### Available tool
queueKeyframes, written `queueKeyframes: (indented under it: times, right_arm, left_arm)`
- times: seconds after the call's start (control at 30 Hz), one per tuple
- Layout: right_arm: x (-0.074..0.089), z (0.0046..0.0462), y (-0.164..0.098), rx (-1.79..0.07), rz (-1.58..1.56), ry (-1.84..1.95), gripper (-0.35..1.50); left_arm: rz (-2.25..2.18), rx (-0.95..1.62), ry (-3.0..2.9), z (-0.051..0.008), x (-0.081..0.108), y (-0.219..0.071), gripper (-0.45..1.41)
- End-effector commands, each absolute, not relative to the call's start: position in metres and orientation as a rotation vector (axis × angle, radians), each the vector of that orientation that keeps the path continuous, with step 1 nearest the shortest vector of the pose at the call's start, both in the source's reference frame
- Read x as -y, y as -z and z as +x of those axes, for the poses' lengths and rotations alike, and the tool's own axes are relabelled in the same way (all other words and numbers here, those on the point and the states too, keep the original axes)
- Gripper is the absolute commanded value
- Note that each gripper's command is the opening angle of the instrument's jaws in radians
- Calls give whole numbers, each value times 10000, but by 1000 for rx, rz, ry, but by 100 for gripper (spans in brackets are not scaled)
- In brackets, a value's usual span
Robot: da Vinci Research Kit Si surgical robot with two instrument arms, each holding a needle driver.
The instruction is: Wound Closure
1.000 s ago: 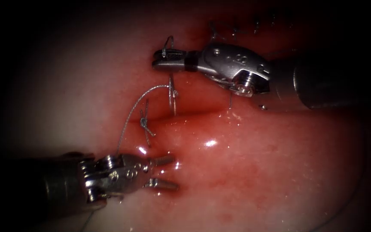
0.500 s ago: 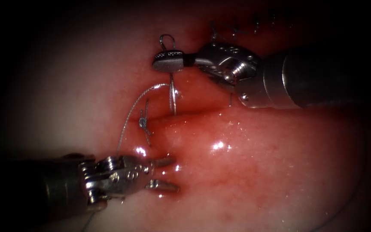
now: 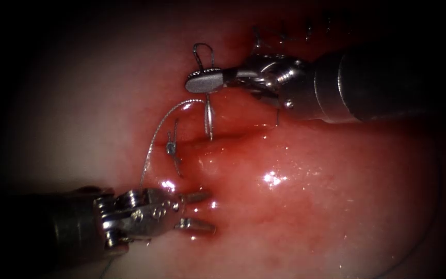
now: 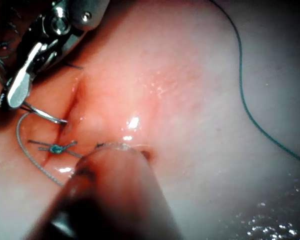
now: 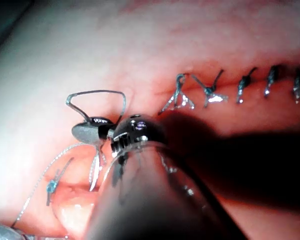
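Nearest you, your left tool (image 3: 198, 210) sits low on the tissue (image 3: 326, 206), jaws parted and holding nothing, both tips resting by the wet red fluid (image 3: 243, 170). From behind its wrist the thread (image 3: 153, 142) climbs in a pale arc up and over toward the needle.

Just past those jaws, a tied knot (image 3: 172, 149) with short cut ends sits across the cut (image 3: 228, 135), and it shows again in the left wrist view (image 4: 55, 148). The cut runs off to the right from there, glistening.

Next up, the needle (image 3: 208, 116): its lower stretch drops from your right tool to the cut's upper lip, the tip at or in the tissue there, though you can't quite make out how deep. A loop of thread stands up above the jaws (image 3: 203, 51), clearer in the right wrist view (image 5: 97, 100).

Your right tool (image 3: 204, 81) comes in from the right, jaws closed on the needle; the left wrist view shows it too (image 4: 20, 85).

Farthest back, a row of finished stitches (image 5: 240, 87) lines the closed stretch of the cut beyond the right tool's shaft.
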State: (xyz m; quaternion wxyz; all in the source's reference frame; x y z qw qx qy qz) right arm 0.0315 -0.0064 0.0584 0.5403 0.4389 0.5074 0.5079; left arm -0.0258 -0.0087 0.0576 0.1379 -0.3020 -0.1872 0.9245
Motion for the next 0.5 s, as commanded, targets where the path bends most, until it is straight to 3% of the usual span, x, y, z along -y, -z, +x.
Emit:
queueKeyframes:
  times: [0.03, 0.5]
  right_arm:
    - [78, 324, -582, -1195, 1071, -1197, -35]
    - [121, 322, -562, -1158, 1166, -1201, -35]
  left_arm:
    - [-876, 545, -2675, -263, 88, -581, 62]
    - [-873, 540, -2678, -259, 86, -579, 62]
